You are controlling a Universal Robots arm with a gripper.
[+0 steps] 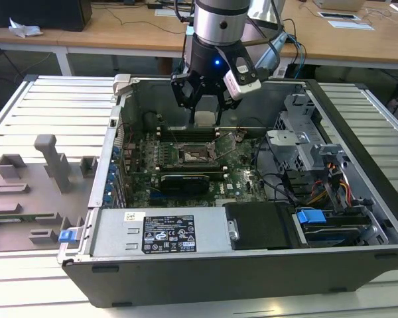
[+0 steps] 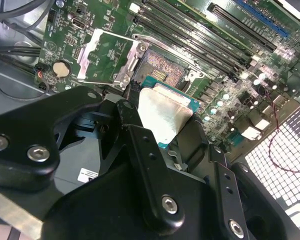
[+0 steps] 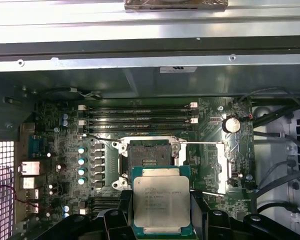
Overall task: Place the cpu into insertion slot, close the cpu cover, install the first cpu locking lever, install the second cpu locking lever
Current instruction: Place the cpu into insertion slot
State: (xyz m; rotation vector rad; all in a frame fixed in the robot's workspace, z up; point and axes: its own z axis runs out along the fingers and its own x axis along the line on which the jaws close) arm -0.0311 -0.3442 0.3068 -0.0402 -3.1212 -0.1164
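We find the gripper [image 1: 205,109] clamped on the cpu [image 1: 205,120], its black fingers [image 2: 132,122] pressing two opposite edges of the chip. The cpu hangs metal top up, clear of the motherboard [image 3: 65,165] and not seated. In the first wrist view it overlaps the near edge of the insertion slot [image 3: 149,155].

The slot's contact field is uncovered. The cpu cover [image 2: 107,55] is swung open and tilted back on the side toward the coin battery [image 3: 231,124]. A thin locking lever [image 3: 100,136] runs along the slot's edge nearest the memory slots [image 3: 140,115]; it is not across the cover.

Around the work, a black card [image 1: 182,182] lies just beyond the slot on the side away from the memory slots. Cables [image 3: 277,165] crowd the case [image 1: 358,199] past the open cover. The power supply [image 1: 159,232] sits along the case's near wall in the exterior view.
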